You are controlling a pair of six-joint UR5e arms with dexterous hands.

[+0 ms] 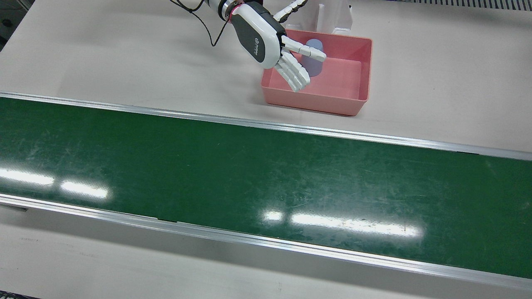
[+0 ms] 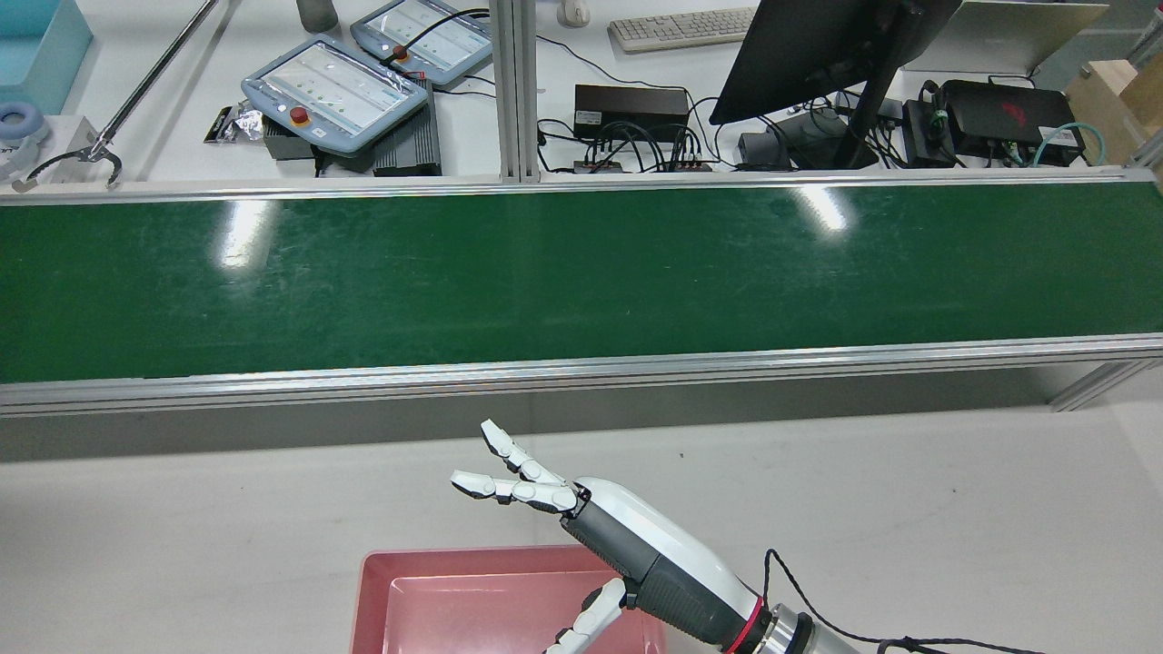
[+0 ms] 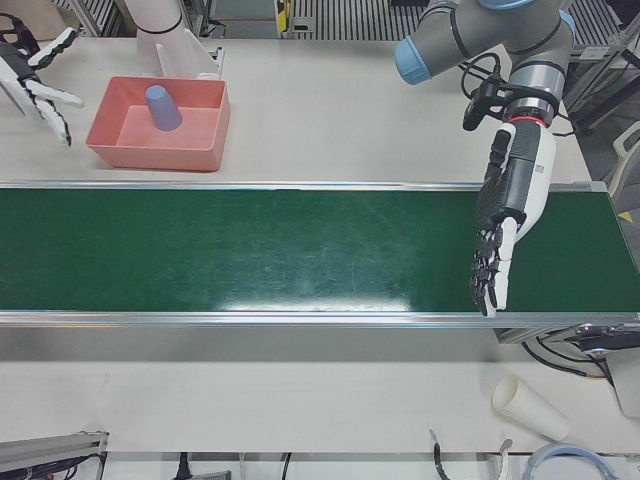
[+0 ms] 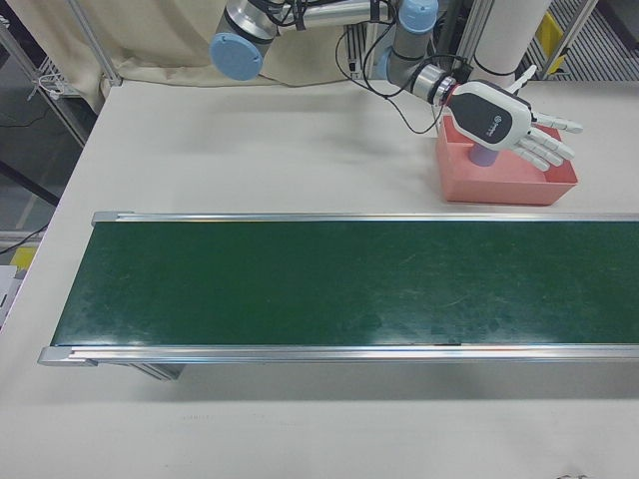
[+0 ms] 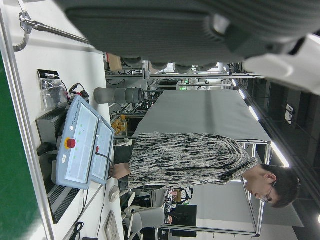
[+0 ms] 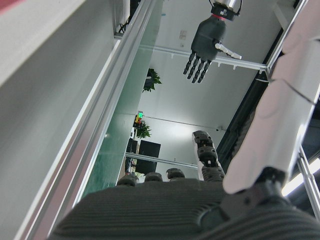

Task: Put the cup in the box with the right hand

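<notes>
Currently right hand hovers over the pink box's near-left edge, fingers spread, holding nothing. Blue cup sits inside the box, inverted. Left hand hangs empty, fingers nearly level, over the green belt.

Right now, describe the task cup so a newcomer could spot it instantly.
Find the green conveyor belt; on the robot's side of it, a pink box sits on the white table. The blue cup stands inside, mouth down, near the right hand. The white paper cup lies outside, across the belt.
</notes>
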